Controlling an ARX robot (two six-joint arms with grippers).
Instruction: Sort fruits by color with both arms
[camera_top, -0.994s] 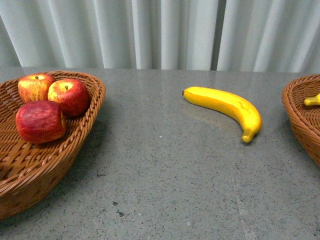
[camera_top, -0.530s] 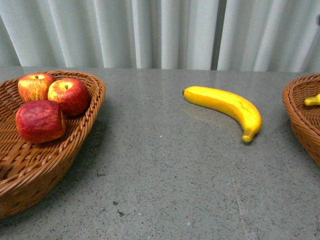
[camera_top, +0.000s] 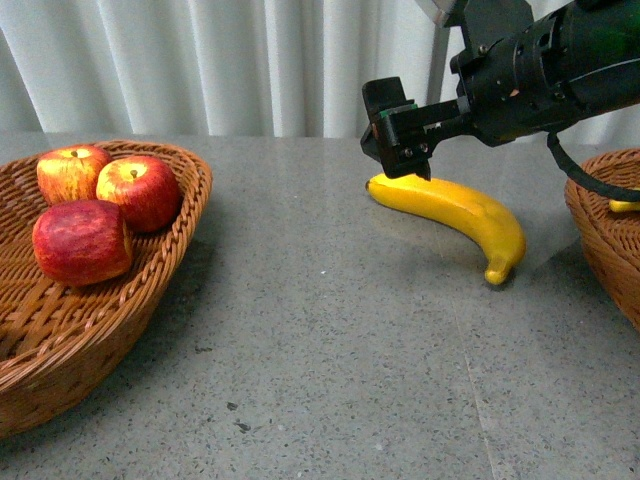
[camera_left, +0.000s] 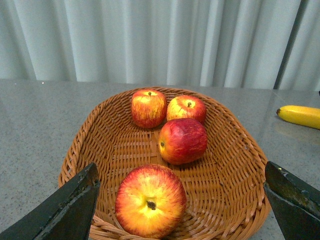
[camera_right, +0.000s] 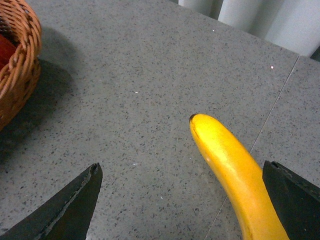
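A long yellow banana lies on the grey table right of centre. My right gripper hangs open just above its dark-tipped left end, touching nothing. In the right wrist view that banana runs between the spread fingers, close to one of them. Several red and yellow apples sit in the left wicker basket. The front view shows three of these apples. My left gripper is open over the basket's near rim, holding nothing, and is out of the front view.
A second wicker basket stands at the right edge with a yellow banana tip showing inside. Pale curtains hang behind the table. The left basket's rim shows in the right wrist view.
My right arm has come into the front view from the upper right, and its open gripper now hangs over the banana's left end. The fruit has not moved.
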